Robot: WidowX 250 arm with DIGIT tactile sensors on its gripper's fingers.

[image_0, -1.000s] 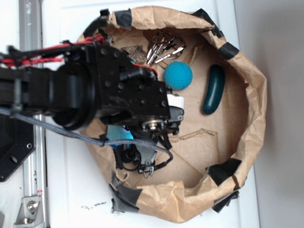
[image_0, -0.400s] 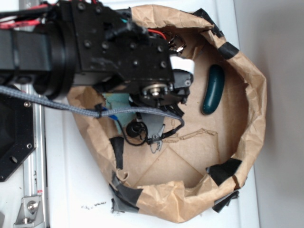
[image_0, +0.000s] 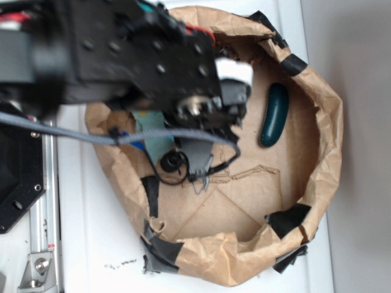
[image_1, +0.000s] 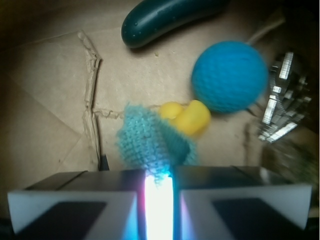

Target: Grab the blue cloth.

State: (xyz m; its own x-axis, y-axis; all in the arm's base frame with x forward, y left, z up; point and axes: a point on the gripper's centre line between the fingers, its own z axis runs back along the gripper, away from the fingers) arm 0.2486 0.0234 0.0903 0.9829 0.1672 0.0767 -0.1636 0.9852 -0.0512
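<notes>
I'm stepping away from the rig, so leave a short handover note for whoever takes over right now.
Gripper: shut on the blue cloth, which hangs from the fingertips above the paper-lined bin.
Below it in the wrist view: a yellow toy, a blue knitted ball, a dark green cucumber and metal clips.
Done: cloth gripped.
Left: confirm it is fully clear of the bin floor; the views don't settle that.

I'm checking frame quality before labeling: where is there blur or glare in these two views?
Exterior view: the arm is motion-blurred and hides most of the blue cloth; the paper bag is sharp. Wrist view: a blown-out bright strip glows between the gripper fingers, the metal clips are smeared, and the corners darken.
</notes>
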